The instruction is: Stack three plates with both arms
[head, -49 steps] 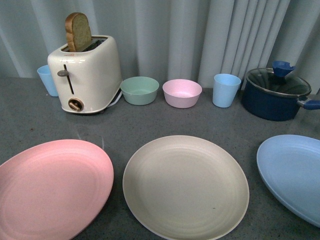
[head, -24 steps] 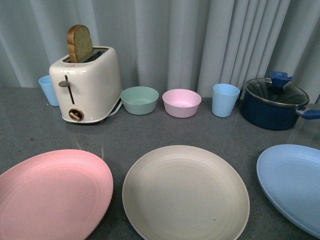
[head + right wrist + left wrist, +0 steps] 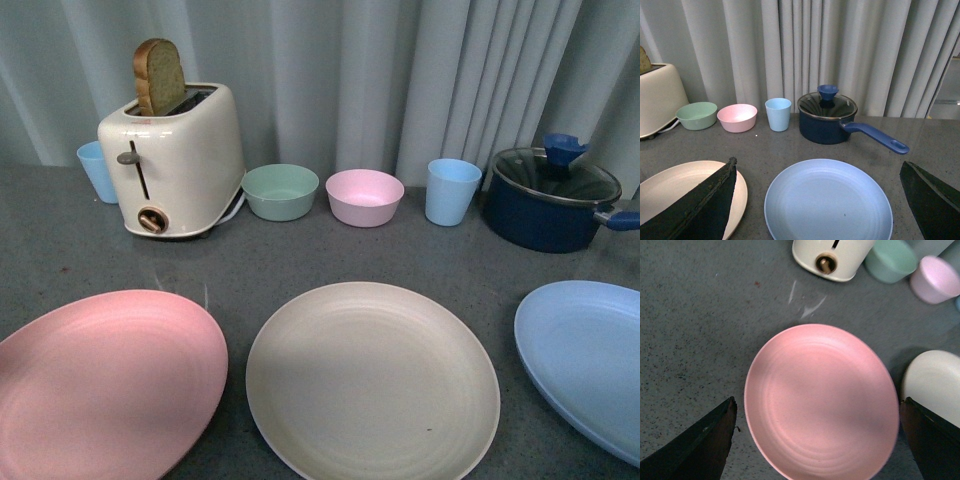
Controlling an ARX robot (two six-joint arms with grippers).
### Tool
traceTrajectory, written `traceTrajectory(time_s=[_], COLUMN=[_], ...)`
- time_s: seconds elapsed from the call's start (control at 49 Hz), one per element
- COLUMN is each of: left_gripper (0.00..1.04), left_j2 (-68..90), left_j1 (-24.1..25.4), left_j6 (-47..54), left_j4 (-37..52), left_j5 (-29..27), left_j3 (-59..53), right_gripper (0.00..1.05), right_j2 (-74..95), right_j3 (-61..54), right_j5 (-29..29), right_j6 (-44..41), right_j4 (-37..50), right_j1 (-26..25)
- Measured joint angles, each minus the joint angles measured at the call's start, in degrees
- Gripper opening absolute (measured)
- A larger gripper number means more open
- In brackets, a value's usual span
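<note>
Three plates lie side by side on the grey table. The pink plate (image 3: 105, 385) is at the front left, the beige plate (image 3: 372, 375) in the middle, the light blue plate (image 3: 590, 355) at the front right. No arm shows in the front view. In the left wrist view my left gripper (image 3: 817, 440) is open, its dark fingertips (image 3: 710, 440) wide on either side above the pink plate (image 3: 822, 402). In the right wrist view my right gripper (image 3: 820, 200) is open above the light blue plate (image 3: 827, 202), with the beige plate (image 3: 670, 192) beside it.
At the back stand a cream toaster (image 3: 175, 160) holding a bread slice, a blue cup (image 3: 98, 170) behind it, a green bowl (image 3: 280, 190), a pink bowl (image 3: 364, 196), a blue cup (image 3: 452, 190) and a dark blue lidded pot (image 3: 550, 200). A curtain hangs behind.
The front view has shifted slightly up and down, so the table things sit a little differently in frame. The plates themselves have not moved.
</note>
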Motion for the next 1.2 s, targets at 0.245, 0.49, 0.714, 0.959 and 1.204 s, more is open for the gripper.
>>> traceTrajectory(time_s=[0.245, 0.49, 0.714, 0.959, 1.204], left_gripper=[0.98, 0.98, 0.98, 0.98, 0.98], left_j2=[21.5, 34.1, 39.0, 41.6, 46.1], left_j1=[0.2, 0.3, 0.6, -1.2, -3.2], left_j6=[4.7, 9.4, 17.7, 21.9, 21.3], left_j4=[-1.6, 2.1, 0.2, -2.1, -3.0], left_j5=[-0.2, -3.2, -2.3, -2.0, -3.6], left_j3=[11.4, 17.2, 20.2, 21.4, 24.3], right_gripper=[0.97, 0.97, 0.97, 0.97, 0.97], right_j2=[0.0, 0.0, 0.0, 0.0, 0.0], right_j3=[0.0, 0.0, 0.0, 0.0, 0.0], right_j5=[0.0, 0.0, 0.0, 0.0, 0.0], right_j6=[0.0, 0.0, 0.0, 0.0, 0.0], right_j4=[0.0, 0.0, 0.0, 0.0, 0.0], right_j1=[0.0, 0.0, 0.0, 0.0, 0.0])
